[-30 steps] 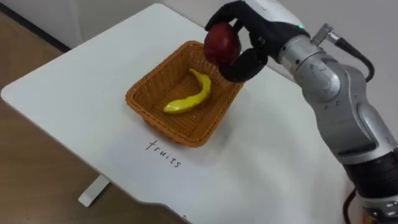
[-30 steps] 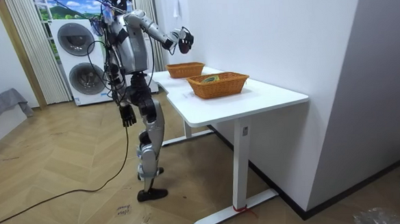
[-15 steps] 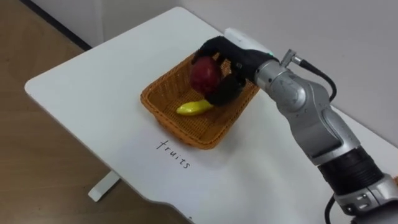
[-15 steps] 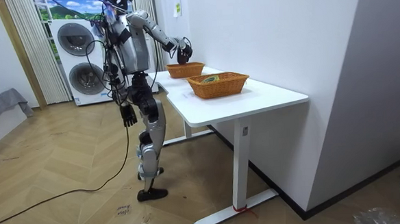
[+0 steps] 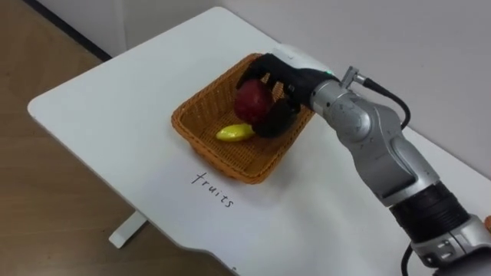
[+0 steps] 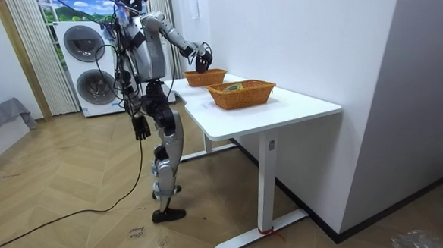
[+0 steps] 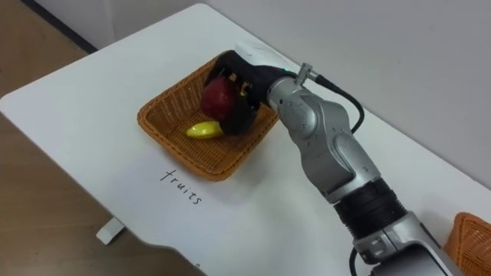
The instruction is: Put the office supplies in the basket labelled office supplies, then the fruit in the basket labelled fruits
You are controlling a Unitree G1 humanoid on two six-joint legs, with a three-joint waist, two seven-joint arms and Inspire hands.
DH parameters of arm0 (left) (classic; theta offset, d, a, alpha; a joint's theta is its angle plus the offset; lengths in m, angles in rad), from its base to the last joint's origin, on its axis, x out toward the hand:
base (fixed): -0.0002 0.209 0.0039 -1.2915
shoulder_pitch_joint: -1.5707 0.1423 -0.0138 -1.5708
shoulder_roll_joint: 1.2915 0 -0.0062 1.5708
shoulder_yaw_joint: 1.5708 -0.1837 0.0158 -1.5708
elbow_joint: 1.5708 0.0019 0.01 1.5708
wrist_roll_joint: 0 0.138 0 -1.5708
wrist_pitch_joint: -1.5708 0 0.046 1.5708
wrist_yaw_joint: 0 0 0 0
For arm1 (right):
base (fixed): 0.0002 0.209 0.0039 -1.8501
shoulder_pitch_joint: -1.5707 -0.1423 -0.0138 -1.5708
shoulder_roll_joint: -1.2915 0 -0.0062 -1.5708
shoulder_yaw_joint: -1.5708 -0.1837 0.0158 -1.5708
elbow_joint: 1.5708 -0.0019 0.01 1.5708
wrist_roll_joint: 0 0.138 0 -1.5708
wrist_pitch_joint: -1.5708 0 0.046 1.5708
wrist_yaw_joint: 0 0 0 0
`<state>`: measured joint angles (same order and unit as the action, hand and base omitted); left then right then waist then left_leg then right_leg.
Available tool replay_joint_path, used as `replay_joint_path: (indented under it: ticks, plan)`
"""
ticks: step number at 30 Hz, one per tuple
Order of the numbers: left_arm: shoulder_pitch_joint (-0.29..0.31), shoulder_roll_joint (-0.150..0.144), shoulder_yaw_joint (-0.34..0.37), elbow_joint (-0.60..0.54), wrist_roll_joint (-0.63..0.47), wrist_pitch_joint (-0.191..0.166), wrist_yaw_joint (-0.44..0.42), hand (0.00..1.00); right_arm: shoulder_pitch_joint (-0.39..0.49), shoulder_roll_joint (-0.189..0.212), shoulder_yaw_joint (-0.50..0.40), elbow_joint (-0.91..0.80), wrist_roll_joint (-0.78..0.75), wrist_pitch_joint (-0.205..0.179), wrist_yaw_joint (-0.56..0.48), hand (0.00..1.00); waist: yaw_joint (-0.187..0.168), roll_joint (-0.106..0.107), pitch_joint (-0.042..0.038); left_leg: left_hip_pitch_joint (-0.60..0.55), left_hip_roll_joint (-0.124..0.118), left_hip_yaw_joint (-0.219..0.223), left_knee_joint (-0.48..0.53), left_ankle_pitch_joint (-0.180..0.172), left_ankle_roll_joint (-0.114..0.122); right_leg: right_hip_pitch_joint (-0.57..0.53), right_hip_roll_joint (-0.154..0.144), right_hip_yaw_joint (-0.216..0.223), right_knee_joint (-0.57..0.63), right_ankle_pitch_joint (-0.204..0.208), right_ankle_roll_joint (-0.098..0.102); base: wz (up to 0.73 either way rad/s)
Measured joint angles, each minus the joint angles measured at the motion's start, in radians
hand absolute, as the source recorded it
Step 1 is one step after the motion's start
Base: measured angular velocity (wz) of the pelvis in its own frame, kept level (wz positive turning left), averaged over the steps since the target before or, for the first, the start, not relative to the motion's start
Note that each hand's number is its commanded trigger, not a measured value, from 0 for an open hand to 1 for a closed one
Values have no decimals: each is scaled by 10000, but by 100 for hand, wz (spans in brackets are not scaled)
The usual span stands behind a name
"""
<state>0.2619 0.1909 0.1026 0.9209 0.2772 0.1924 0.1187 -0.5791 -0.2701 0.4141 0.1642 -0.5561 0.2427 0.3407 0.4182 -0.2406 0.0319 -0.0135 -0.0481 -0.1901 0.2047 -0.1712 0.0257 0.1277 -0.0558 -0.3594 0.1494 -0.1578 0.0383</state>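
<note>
A red apple (image 5: 252, 101) is held inside the wicker fruit basket (image 5: 201, 126), with my right hand (image 5: 278, 83) shut on it; its dark fingers curl over the top and its thumb under the side. A yellow banana (image 5: 235, 133) lies on the basket's floor, partly hidden by the apple and hand. The word "fruits" (image 5: 213, 189) is written on the white table in front of the basket. In the right eye view the right hand (image 7: 239, 86) holds the apple (image 7: 218, 97) over the banana (image 7: 203, 130). My left hand (image 6: 140, 128) hangs at my side in the room view.
A second wicker basket (image 6: 242, 93) stands nearer the table's free end, its corner (image 7: 473, 234) at my right. The white table (image 5: 115, 100) has bare room left of the fruit basket. I stand at the table's long side; washing machines (image 6: 89, 66) are behind.
My right hand has lowered the apple from above the basket's far rim down into the basket, over the banana. The head camera shifted in the first half second.
</note>
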Motion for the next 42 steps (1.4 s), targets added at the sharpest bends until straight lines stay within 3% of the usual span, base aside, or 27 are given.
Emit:
replay_joint_path:
  ticks: [25, 33, 42]
  plan:
    - [-23, -122, -56, -328, 433, 115, -155, 0, 0, -6, -68, -10, 2, -8, -1, 0, -2, 55, -28, 42, 22, 256, 15, 1, 1, -44, -26, 12, -1, 0, 0, -2]
    - [-116, -158, -54, -380, 403, 104, -123, 0, -34, -140, -569, -784, 59, -40, -12, 0, -537, 115, -99, -104, 14, 356, 119, 3, 3, -83, -18, 326, 1, 0, -1, -1]
    - [-747, -233, -66, -358, 171, -109, -123, 0, -49, -233, -1734, -1784, 753, -244, -712, 0, -1160, 586, -175, 196, 12, 827, -79, 63, 95, -61, -115, 644, 12, 0, -1, -17]
